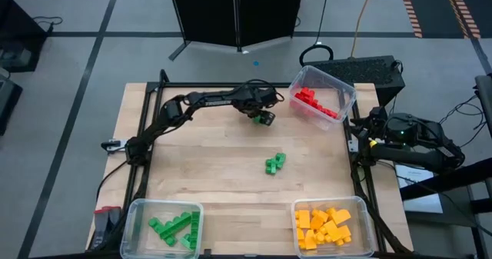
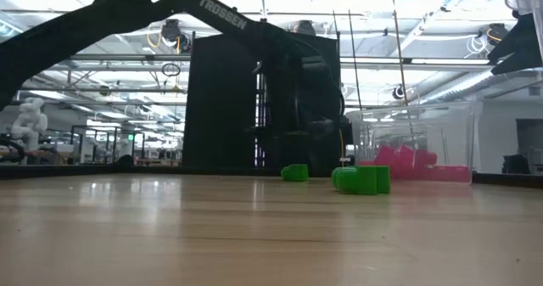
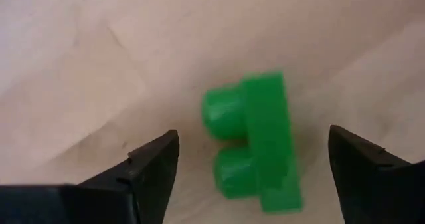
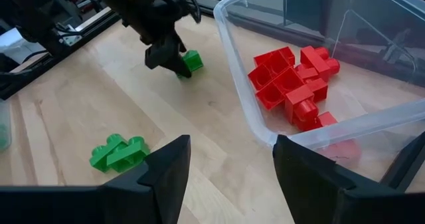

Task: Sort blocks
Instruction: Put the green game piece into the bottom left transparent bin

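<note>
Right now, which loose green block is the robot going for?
The single green block between the open left gripper's fingers, near the bin of red blocks. The other green ones lie clustered mid-table.

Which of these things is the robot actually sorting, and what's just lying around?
Job:
green block between the open left fingers
loose green blocks
red blocks, green blocks, orange blocks in bins

Lying about:
black box
cables
</note>
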### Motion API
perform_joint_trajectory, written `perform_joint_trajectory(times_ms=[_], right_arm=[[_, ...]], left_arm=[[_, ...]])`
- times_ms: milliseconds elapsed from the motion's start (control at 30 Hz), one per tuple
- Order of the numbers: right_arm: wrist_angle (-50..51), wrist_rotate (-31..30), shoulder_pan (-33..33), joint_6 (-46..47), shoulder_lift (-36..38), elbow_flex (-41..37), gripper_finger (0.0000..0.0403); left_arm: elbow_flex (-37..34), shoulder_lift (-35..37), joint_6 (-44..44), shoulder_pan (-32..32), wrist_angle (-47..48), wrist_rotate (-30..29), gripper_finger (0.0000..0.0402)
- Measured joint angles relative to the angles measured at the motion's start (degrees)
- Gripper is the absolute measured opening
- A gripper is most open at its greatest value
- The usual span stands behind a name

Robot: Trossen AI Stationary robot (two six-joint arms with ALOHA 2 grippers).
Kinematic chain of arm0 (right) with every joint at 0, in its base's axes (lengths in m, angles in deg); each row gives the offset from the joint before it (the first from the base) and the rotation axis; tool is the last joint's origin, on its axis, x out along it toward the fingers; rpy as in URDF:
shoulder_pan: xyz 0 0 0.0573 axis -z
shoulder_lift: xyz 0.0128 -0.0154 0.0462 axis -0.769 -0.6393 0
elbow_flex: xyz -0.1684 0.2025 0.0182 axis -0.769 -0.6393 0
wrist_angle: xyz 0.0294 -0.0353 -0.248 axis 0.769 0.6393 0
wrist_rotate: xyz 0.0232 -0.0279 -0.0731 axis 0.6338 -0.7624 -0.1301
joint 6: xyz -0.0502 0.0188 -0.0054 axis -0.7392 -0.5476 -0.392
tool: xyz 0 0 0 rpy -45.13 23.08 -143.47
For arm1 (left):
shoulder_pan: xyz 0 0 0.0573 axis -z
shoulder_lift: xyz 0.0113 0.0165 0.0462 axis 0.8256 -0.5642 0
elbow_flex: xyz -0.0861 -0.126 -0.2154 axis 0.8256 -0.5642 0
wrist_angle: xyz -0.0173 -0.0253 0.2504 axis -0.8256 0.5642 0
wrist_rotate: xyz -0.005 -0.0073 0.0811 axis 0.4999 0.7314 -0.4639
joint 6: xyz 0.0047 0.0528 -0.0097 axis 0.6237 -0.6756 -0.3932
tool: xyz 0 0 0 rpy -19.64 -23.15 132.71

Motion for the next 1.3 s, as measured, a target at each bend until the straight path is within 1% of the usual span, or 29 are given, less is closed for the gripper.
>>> perform_joint_trajectory(times_ms=[67,133,233,367,400,433,467,567,900,1033,1133,1200,1300], right_arm=[[0.1,0.0,0.0,-0.1,0.0,0.0,0.0208],[0.2,0.0,0.0,-0.1,0.0,0.0,0.0208],[0.2,0.0,0.0,0.0,0.0,0.0,0.0208],[0.2,0.0,0.0,-0.1,0.0,0.0,0.0208],[0.3,0.0,0.0,-0.1,0.0,0.0,0.0208],[0.3,0.0,0.0,-0.1,0.0,0.0,0.0208],[0.3,0.0,0.0,-0.1,0.0,0.0,0.0208],[0.3,0.0,0.0,0.0,0.0,0.0,0.0208],[0.3,0.0,0.0,0.3,0.0,0.0,0.0208],[0.3,0.0,0.0,0.2,0.0,0.0,0.0208],[0.3,0.0,0.0,0.1,0.0,0.0,0.0208],[0.3,0.0,0.0,0.1,0.0,0.0,0.0208],[0.3,0.0,0.0,0.1,0.0,0.0,0.0208]], left_arm=[[0.1,0.0,3.3,0.0,0.0,-0.7,0.0276],[0.1,0.0,5.8,0.0,1.3,-1.3,0.0251],[0.1,-0.1,7.1,-0.1,2.3,-1.8,0.0183],[0.1,-0.1,6.6,-0.1,0.7,-2.2,0.0067],[0.1,0.0,5.9,-0.1,-0.7,-1.4,0.0037],[0.2,0.0,5.5,-0.2,-2.1,-0.1,0.002],[0.2,-0.3,5.6,-0.2,-2.7,0.9,0.0012],[0.5,-1.1,7.2,-0.5,-2.8,4.6,0.0003],[-0.1,1.9,6.7,1.0,-0.2,7.4,0.0],[-0.1,5.4,6.7,2.3,0.6,7.8,0.0],[-0.1,8.7,5.8,4.7,3.0,9.4,0.0],[-0.1,11.9,4.9,6.8,5.1,9.9,0.0],[0.0,18.2,3.7,11.1,11.0,9.8,0.0]])
